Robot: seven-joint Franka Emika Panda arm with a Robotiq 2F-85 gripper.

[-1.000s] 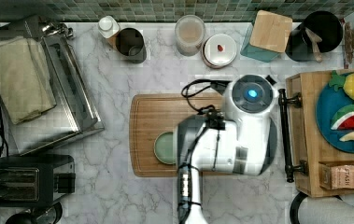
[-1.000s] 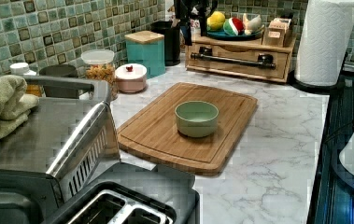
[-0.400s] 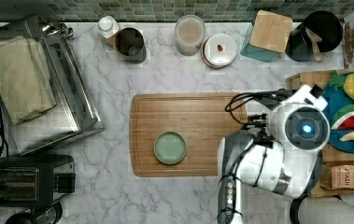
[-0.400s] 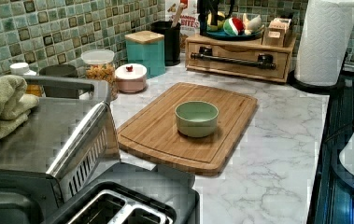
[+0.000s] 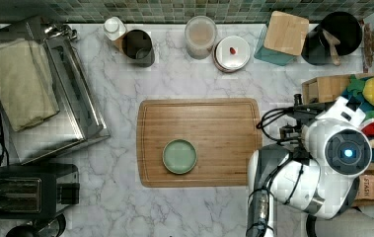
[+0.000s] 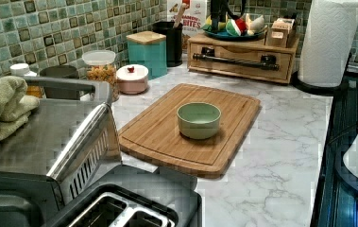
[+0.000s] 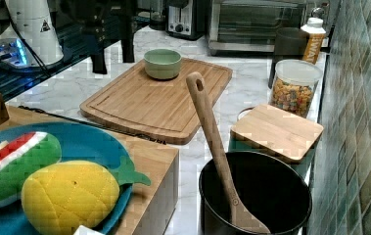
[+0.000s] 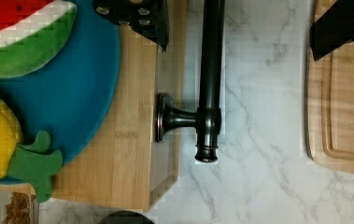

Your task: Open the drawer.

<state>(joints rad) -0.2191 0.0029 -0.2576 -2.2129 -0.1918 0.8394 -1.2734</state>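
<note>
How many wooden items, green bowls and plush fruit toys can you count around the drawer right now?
Wooden items: 5 — light-wood drawer with black bar handle, flat grooved wooden cutting board, square wooden lid on the teal box, wooden spoon in the black pot, small wooden tea-packet holder on top of the drawer.
Green bowls: 1 — round pale-green bowl.
Plush fruit toys: 3 — yellow pineapple, red-and-green watermelon slice, pale banana-like one.
Total: 9
</note>
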